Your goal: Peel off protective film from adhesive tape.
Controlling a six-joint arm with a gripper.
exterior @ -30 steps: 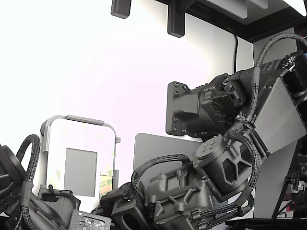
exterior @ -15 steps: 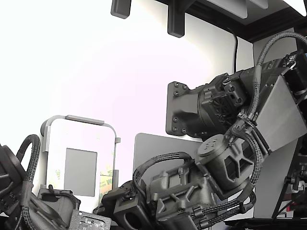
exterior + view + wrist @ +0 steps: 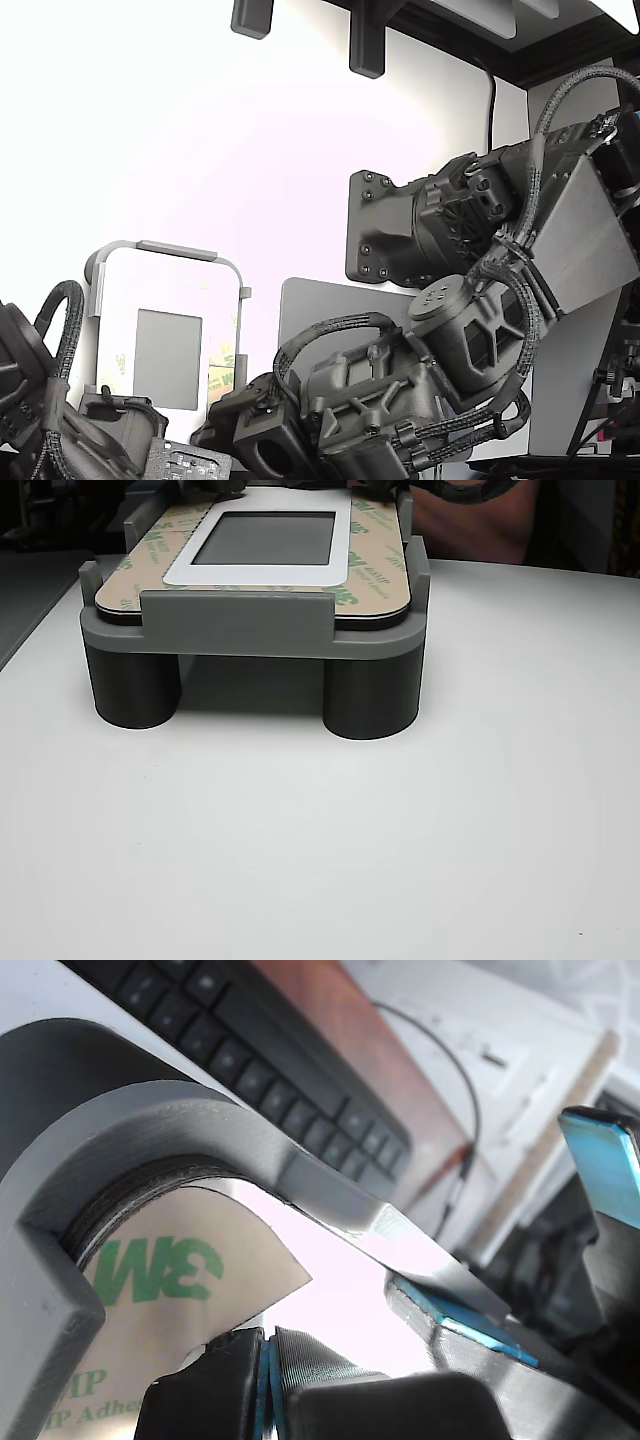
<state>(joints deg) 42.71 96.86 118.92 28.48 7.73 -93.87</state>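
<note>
wrist view: protective film [image 3: 150,1290] corner lifted just beside the claw [image 3: 268,1385].

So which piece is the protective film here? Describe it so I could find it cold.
Start at the grey fixture standing on round legs on the white table. The plate held in it carries the protective film, a pale yellowish strip running along its edges. Unlike the plain grey patch in the middle, it is printed with green logos.

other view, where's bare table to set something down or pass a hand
The white table is bare in front of the grey fixture and along its right side. It is crowded on the fixture top, where the protective film rims the plate, and behind it.
</note>
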